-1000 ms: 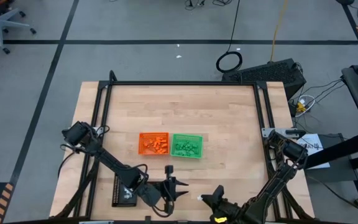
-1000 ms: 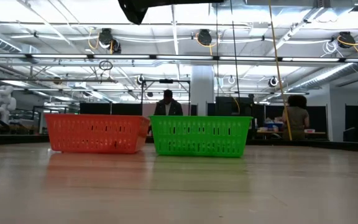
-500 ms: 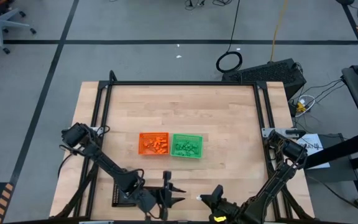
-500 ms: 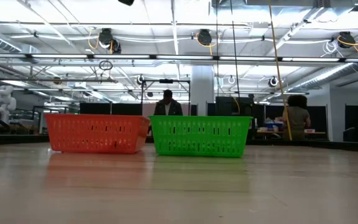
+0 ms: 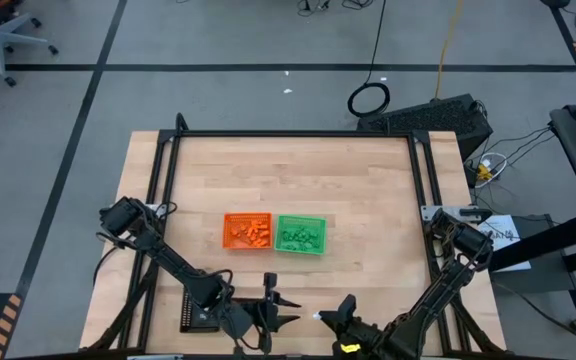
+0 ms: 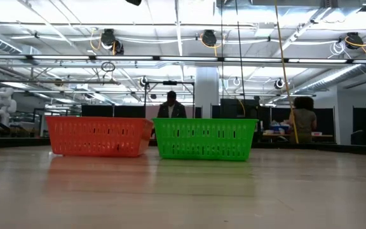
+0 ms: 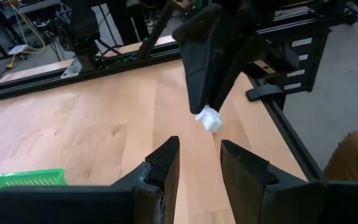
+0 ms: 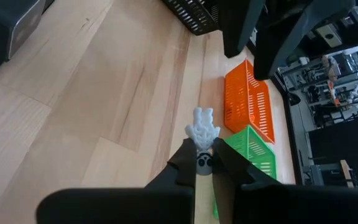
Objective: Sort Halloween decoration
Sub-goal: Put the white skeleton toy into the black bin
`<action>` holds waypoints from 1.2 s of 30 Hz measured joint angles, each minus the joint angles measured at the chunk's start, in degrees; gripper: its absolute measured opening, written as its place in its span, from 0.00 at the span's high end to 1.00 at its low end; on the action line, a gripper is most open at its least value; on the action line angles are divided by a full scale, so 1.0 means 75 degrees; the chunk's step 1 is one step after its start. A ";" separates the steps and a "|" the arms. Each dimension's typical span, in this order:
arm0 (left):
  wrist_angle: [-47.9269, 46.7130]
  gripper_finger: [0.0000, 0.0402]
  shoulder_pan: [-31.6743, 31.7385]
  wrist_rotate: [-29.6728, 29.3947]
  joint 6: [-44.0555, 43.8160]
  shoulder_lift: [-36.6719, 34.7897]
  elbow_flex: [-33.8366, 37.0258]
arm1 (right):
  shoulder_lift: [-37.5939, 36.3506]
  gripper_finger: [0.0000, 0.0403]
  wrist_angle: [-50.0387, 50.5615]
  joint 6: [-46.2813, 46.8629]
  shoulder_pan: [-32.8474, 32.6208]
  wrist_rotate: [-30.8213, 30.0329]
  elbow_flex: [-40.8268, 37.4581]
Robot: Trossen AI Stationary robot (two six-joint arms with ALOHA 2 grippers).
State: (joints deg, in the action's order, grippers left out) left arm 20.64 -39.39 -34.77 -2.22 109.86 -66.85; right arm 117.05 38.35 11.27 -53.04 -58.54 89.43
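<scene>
You have a pale wood-grain surface [image 5: 298,180] framed in black. On it sit an orange tray [image 5: 247,231] with a slotted lattice wall and a bright green tray [image 5: 300,234] of the same pattern; orange trinkets [image 5: 251,234] fill the first, green trinkets [image 5: 298,237] the second. A black rectangular tray [image 5: 196,308] shows a grid. The white trinket [image 8: 202,129] has a dark-marked skull face, between the dark fingers of your right end effector [image 8: 204,163].

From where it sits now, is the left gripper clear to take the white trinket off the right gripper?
Probably yes. The left gripper is open and faces the white trinket, pinched in the right gripper, with only bare table between them.
</scene>
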 joint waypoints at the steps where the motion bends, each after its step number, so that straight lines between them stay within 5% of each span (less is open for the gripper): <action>1: -0.0001 0.71 0.0002 -0.0040 0.0003 0.0000 0.0000 | 0.0000 0.98 0.0000 -0.0001 0.0000 0.0000 0.0000; 15: -0.0012 0.41 -0.0067 -0.0598 0.0876 0.0000 0.0000 | -0.0003 0.98 -0.0325 0.0134 0.0239 0.0012 -0.0003; 24: 0.1016 0.40 -0.0114 -0.0759 0.1617 0.0555 0.0000 | -0.0003 0.98 -0.0747 0.0688 0.0574 0.0015 -0.0003; 30: 0.0796 0.40 -0.0116 -0.1576 0.1565 0.0559 0.0000 | -0.0003 0.98 -0.0814 0.0685 0.0705 0.0017 -0.0003; 36: 0.0775 0.49 -0.0123 -0.1564 0.1548 0.0560 0.0000 | -0.0003 0.98 -0.0977 0.0609 0.0757 0.0017 -0.0003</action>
State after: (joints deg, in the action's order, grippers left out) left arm 26.46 -40.32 -46.50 9.39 114.06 -66.85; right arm 117.03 31.02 15.84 -47.36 -58.41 89.41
